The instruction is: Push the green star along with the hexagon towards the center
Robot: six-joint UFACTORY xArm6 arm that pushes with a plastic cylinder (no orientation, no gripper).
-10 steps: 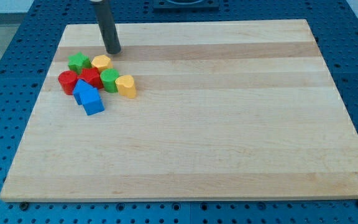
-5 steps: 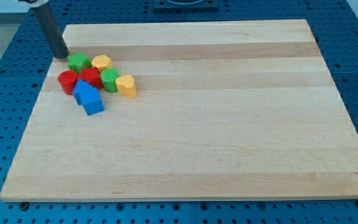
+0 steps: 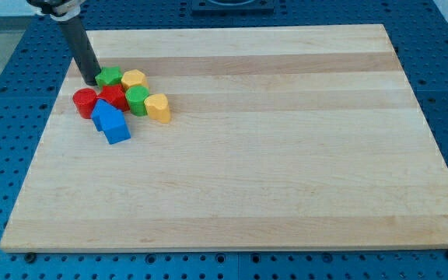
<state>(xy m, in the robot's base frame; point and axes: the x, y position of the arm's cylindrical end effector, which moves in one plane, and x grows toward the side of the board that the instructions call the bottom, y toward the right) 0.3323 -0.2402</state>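
The green star [image 3: 110, 76] sits at the top of a cluster near the board's upper left. The yellow hexagon [image 3: 134, 78] touches its right side. My tip [image 3: 89, 80] rests against the star's left side. Below them lie a red cylinder [image 3: 85, 101], a red block [image 3: 114, 96], a green cylinder [image 3: 138, 99], a yellow heart [image 3: 159, 106] and two blue blocks [image 3: 112, 121], all packed close together.
The wooden board [image 3: 271, 155] lies on a blue perforated table [image 3: 6, 78]. The cluster lies close to the board's left edge.
My tip swung from above the hexagon round to the star's left, then pressed in. The green star and yellow hexagon slid slightly to the right.
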